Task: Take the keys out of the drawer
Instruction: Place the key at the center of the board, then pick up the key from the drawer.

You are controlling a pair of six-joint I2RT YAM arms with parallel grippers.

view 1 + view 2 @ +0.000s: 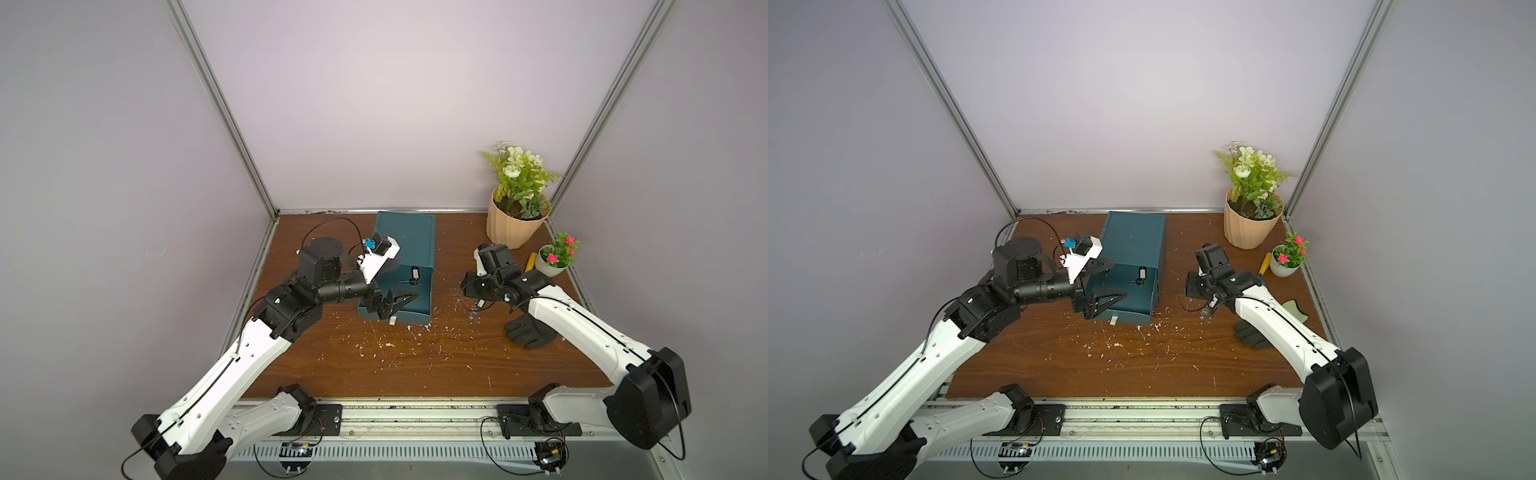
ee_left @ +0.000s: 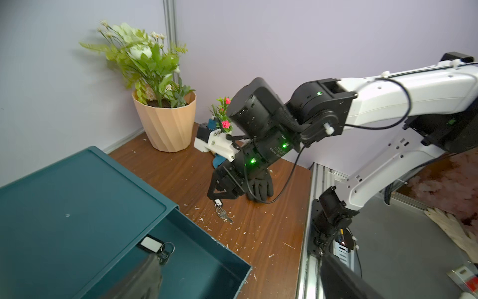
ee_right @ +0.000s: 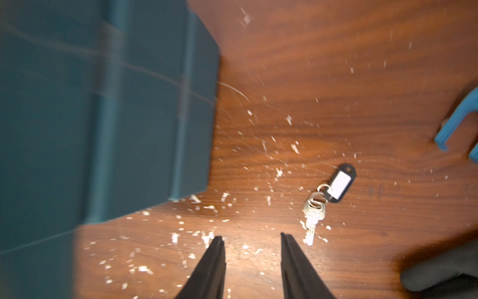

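The teal drawer (image 1: 405, 318) stands pulled out of its teal cabinet (image 1: 405, 237). Inside it lies one bunch of keys (image 1: 413, 275) (image 2: 157, 247) with a black tag. My left gripper (image 1: 390, 304) hangs open over the drawer's front left corner, one dark finger (image 2: 144, 277) close beside that bunch. A second bunch of keys (image 3: 327, 195) (image 2: 221, 209), also black-tagged, lies free on the table right of the drawer. Just above it my right gripper (image 3: 252, 236) is open with nothing between its fingers.
A black glove (image 1: 528, 332) lies under the right arm. At the back right stand a big peach flowerpot (image 1: 513, 226) and a small white pot (image 1: 548, 268), with a yellow-handled tool (image 1: 531, 262) beside it. White flecks litter the brown table (image 1: 415, 365).
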